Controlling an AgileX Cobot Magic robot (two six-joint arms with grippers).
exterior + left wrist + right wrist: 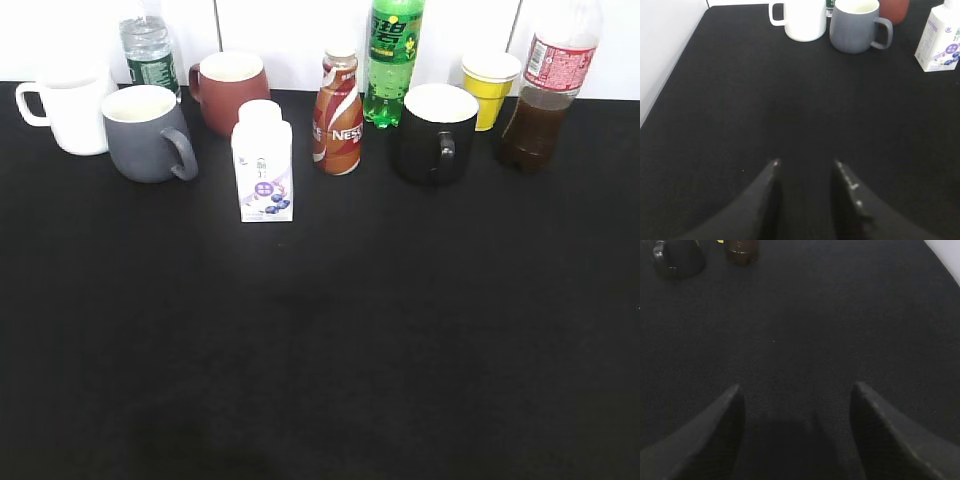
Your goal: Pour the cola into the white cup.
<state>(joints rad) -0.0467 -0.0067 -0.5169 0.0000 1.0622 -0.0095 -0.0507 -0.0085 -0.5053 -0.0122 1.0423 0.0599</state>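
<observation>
I read "Nes" on the brown bottle (338, 118) at upper centre. The cola (545, 88), upper right, has an unreadable red label. Left claw (805, 165) narrow and right claw (797, 387) wide, both empty.

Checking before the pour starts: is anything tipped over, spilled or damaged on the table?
Nothing stands out. The cola, white cup, grey mug and carton stand upright; the black table shows no spill.

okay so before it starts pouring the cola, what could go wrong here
The cola stands at the far right and the white cup at the far left, so the carry passes the whole row; it could clip the green bottle or the carton.

The grey mug sits right beside the white cup, so a slightly off pour might land in it.

Both end effectors, left and right, are open and empty.
</observation>
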